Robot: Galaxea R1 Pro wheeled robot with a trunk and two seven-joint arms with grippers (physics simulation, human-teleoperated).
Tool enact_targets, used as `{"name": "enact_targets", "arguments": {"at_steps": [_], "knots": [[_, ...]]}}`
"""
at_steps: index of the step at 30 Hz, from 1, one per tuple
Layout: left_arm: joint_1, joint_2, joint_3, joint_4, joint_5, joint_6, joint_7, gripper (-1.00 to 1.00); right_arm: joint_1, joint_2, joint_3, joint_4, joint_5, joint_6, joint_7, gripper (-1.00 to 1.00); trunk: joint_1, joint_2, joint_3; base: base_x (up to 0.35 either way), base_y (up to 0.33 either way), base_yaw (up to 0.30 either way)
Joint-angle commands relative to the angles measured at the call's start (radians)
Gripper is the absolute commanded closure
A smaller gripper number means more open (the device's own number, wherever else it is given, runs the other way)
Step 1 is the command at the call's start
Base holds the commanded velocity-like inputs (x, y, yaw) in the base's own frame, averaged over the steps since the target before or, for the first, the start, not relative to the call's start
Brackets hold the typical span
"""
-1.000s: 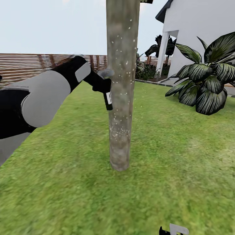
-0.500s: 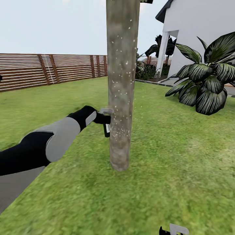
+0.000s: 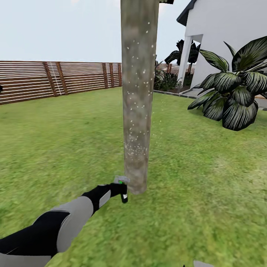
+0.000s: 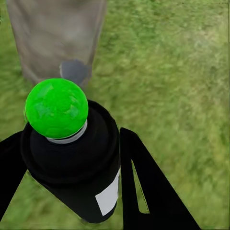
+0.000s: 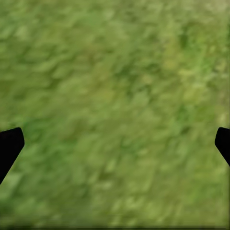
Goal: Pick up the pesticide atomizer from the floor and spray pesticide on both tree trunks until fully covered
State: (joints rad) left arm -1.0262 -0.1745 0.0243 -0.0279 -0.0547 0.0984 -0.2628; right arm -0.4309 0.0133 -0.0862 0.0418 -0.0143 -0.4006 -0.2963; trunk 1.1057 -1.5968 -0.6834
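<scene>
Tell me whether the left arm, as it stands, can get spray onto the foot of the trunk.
Probably yes. The left gripper holds the pesticide atomizer low beside the base of the tree trunk, its head facing the bark, with only lawn around and nothing between them.

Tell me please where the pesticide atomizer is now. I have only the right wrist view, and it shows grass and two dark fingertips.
Observer: The left gripper holds the pesticide atomizer, low beside the foot of the tree trunk.
Operator: Does it face the trunk?
Observer: Yes. In the left wrist view its grey head sits right before the trunk's base.
Operator: Is the bark covered?
Observer: White specks dot it, densest in a low band. The lowest part looks bare.
</scene>
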Motion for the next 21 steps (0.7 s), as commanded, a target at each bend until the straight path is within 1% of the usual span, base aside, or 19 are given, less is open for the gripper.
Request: {"name": "enact_targets", "arguments": {"at_steps": [1,3,6,8,10,13,18,21], "knots": [[0.020,0.000,0.005,-0.003,-0.005,-0.011,-0.003,1.00,-0.002,0.000,-0.007,0.006,-0.001,-0.009,0.002,-1.00,0.000,0.000,-0.001,0.000,0.000,0.000],[0.050,0.002,0.005,-0.003,-0.005,-0.031,-0.003,1.00,-0.002,0.000,-0.007,0.009,-0.002,-0.009,0.002,-1.00,0.000,0.000,-0.001,0.000,0.000,0.000],[0.060,0.004,0.005,-0.003,-0.005,-0.039,-0.003,1.00,-0.002,0.000,-0.007,0.010,-0.002,-0.009,0.002,-1.00,0.000,0.000,-0.001,0.025,0.044,0.000],[0.064,0.004,0.005,-0.003,-0.005,-0.062,-0.003,1.00,-0.002,0.000,-0.007,0.010,-0.002,-0.009,0.002,-1.00,0.000,0.000,-0.001,0.121,0.174,0.000],[0.066,0.004,0.005,-0.003,-0.005,-0.096,-0.002,1.00,-0.002,0.000,-0.007,0.010,-0.002,-0.009,0.002,-1.00,0.000,0.000,-0.001,0.112,0.260,0.000],[0.067,0.005,0.005,-0.003,-0.005,-0.114,-0.002,1.00,-0.002,0.000,-0.007,0.010,-0.001,-0.009,0.002,-1.00,0.000,0.000,-0.001,0.049,0.311,0.000],[0.067,0.007,0.005,-0.004,-0.006,-0.122,-0.003,1.00,-0.002,0.000,-0.007,0.010,-0.001,-0.009,0.002,-1.00,0.000,0.000,-0.001,0.010,0.342,-0.016],[0.067,0.007,0.005,-0.004,-0.006,-0.122,-0.004,1.00,-0.002,0.000,-0.007,0.010,-0.001,-0.009,0.002,-1.00,0.000,0.000,-0.001,0.001,0.349,-0.159]]}}
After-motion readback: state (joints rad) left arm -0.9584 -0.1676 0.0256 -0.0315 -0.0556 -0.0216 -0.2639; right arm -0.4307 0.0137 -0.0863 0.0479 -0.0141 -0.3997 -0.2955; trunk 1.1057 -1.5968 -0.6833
